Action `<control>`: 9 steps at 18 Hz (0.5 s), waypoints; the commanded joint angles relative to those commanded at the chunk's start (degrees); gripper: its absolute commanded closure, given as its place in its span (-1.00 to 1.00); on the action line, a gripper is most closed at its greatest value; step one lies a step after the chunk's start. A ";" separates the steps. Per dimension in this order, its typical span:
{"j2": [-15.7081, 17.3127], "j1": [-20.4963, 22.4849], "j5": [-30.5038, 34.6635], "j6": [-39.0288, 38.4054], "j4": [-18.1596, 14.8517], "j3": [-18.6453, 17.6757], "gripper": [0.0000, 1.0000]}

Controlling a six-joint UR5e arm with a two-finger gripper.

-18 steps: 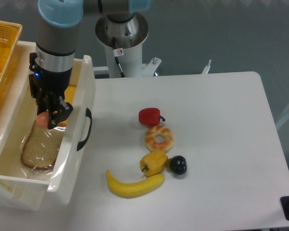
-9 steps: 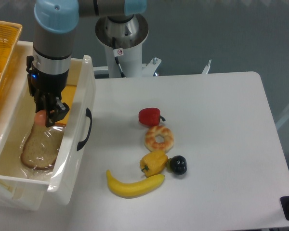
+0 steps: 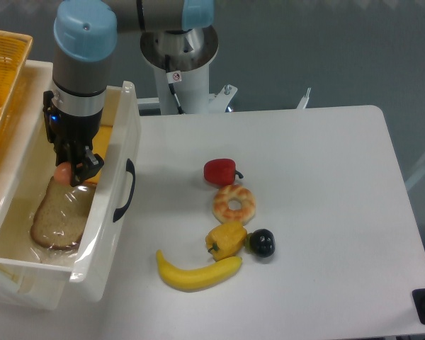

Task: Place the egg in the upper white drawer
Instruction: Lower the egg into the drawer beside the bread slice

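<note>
- The tool (image 3: 72, 172) hung inside the upper white drawer (image 3: 117, 152) at the left side of the desk (image 3: 326, 184), pointing down over the drawer's far half.
- The egg (image 3: 62, 172) sat between the dark fingers, just above the far end of a slice of bread (image 3: 58, 218) lying on the drawer floor.
- The fingers seemed to be pinching the egg, though the arm hid most of the contact, so whether the egg also touched the bread could not be told.
- A yellow-orange flat item (image 3: 103, 145) lay in the drawer to the right of the tool, partly hidden by the arm.
- The drawer's black curved handle (image 3: 127, 190) faced right, toward the desk's middle.
- A yellow wicker basket (image 3: 3, 85) stood at the far left, behind the drawer.
- On the desk, well apart from the drawer, a red pepper (image 3: 221, 171), a doughnut (image 3: 234, 204), a yellow pepper (image 3: 226, 239), a black round fruit (image 3: 261, 243) and a banana (image 3: 197, 273) lay clustered together.
</note>
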 joint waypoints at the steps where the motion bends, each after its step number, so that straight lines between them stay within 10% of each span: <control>1: 0.00 0.00 0.00 0.00 0.00 0.00 0.80; 9: -0.26 -0.53 0.00 1.93 0.18 0.35 0.78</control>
